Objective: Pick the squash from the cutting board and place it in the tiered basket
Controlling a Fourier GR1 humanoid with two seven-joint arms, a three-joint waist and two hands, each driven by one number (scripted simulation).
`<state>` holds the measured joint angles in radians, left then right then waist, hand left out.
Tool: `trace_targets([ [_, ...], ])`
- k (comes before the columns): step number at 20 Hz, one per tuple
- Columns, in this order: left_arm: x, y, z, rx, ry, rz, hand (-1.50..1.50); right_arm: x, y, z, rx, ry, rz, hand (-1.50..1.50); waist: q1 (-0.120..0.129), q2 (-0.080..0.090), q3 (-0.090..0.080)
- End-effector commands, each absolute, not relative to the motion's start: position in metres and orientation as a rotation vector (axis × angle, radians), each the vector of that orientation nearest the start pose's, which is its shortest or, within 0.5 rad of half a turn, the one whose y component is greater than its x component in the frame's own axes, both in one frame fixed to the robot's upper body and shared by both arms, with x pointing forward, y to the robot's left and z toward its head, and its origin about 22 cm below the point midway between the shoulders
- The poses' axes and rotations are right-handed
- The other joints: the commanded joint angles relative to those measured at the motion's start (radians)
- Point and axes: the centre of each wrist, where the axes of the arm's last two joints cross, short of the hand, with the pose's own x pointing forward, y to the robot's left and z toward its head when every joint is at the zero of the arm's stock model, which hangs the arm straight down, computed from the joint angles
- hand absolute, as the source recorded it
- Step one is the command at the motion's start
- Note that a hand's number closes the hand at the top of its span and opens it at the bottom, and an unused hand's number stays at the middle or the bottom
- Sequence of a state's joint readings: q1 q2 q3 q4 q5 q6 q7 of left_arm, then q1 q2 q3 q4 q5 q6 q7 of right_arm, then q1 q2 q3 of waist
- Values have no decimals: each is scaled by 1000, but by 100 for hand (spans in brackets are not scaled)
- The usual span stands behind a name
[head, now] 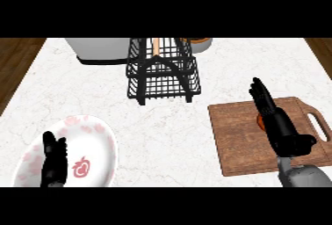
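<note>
A brown wooden cutting board (pixel 240 132) with a handle slot lies at the right of the marble counter. An orange squash (pixel 259 121) rests on it, mostly hidden under my right hand (pixel 279 125), whose straight fingers stretch over it toward the back. The black wire tiered basket (pixel 160 70) stands at the back centre, apart from the board. My left hand (pixel 54 160) shows open at the lower left, over a plate.
A white plate with pink flower marks (pixel 91 145) lies at the front left. A grey and white appliance (pixel 100 50) stands behind the basket's left side. A brownish round pot (pixel 200 42) sits at the back, right of the basket.
</note>
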<state>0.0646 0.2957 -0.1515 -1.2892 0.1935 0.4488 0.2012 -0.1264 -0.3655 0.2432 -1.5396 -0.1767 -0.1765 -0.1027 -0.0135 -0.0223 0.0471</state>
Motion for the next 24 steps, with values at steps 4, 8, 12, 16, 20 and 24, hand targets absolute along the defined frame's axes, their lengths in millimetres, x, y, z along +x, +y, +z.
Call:
trace_targets([
  [4, 187, 277, -34, 389, -1177, 94, 0, 277, -317, 93, -143, -1960, 271, 150, -32, 10, -45],
  [8, 154, 255, -15, 308, -1177, 131, 0, 268, -394, 83, -596, -1776, -75, -150, -105, 13, -43],
  [12, 129, 253, -7, 316, -1163, 149, 0, 266, -407, 77, -427, -1850, -336, -150, -85, 8, -39],
  [16, 101, 244, -2, 307, -1141, 148, 0, 260, -414, 80, -349, -1886, -232, -150, -95, 1, -42],
  [20, 91, 239, -9, 322, -1133, 98, 0, 245, -428, 79, -350, -1714, 36, -150, -91, 3, -51],
  [24, 88, 231, -12, 315, -1131, 103, 0, 230, -445, 91, -400, -1531, 341, -150, -92, 0, -55],
])
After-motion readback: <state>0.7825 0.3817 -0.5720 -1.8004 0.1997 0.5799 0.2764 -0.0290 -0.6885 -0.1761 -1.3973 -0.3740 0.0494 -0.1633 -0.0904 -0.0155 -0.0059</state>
